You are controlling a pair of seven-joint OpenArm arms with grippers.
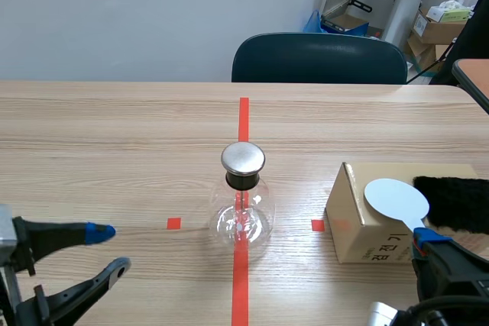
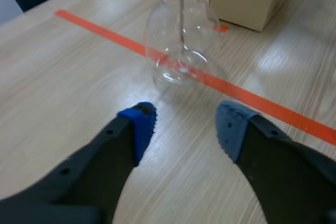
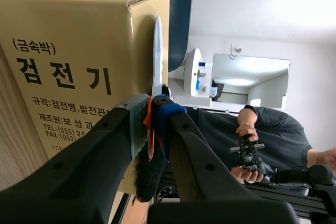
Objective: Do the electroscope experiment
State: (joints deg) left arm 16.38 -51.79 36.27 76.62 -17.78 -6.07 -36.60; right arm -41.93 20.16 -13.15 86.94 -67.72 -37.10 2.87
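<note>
The glass electroscope flask [image 1: 241,215] with a round metal cap [image 1: 243,158] stands on the red tape line at the table's middle. My left gripper [image 1: 112,250] hovers open to its left; in the left wrist view the flask [image 2: 181,45] is just ahead of that gripper [image 2: 185,124]. A pale disc paddle [image 1: 396,199] lies over the cardboard box [image 1: 351,227] at the right. My right gripper [image 1: 424,238] is shut on the paddle's handle. In the right wrist view the disc [image 3: 157,56] shows edge-on beside the box [image 3: 68,51], its handle pinched in the gripper [image 3: 151,114].
A black furry cloth [image 1: 454,202] rests on the box's far right side. A dark chair [image 1: 319,59] stands behind the table's far edge. A person [image 3: 262,135] holding a controller shows in the right wrist view. Bare tabletop [image 1: 114,150] stretches left of the flask.
</note>
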